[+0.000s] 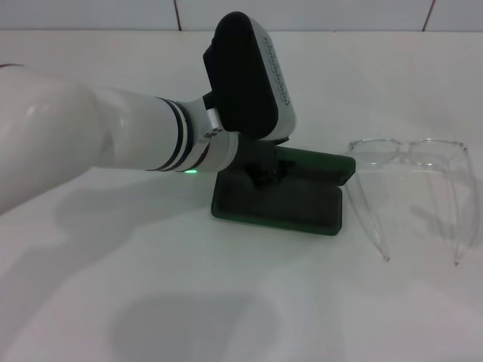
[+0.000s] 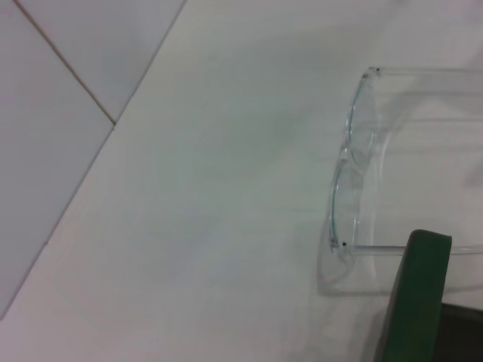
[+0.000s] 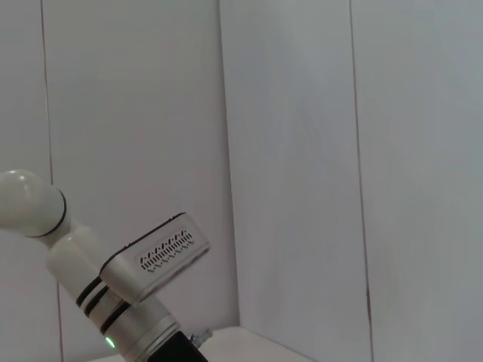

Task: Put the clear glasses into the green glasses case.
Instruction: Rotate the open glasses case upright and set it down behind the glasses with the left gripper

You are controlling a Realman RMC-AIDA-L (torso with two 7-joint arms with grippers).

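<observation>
White tabletop (image 1: 226, 302) fills my head view, with a pale tiled wall (image 1: 339, 13) behind it, and on this plain surface I count one green glasses case (image 1: 302, 204), one pair of clear glasses (image 1: 411, 162) and nothing more. My left gripper (image 1: 264, 170) is down at the left part of the case, under its dark wrist housing, so its fingers are hidden from me; I cannot tell how wide they stand or if they hold the case lid. The case looks open, its dark inside facing up, with the long axis running left to right across the table. Just beside its right end sit the clear glasses, to the right of the left gripper and a little farther back; the front is parallel to the back wall and the two thin arms are unfolded, pointing toward me. The left wrist view shows the same: the glasses front (image 2: 349, 158) close to a green edge of the case (image 2: 419, 294), not touching as far as I can judge. The right gripper is not visible in any view; its wrist camera looks at the wall and at the left arm (image 3: 113, 286) from a distance. In my judgement the right arm should take the glasses, since they lie on its side.
</observation>
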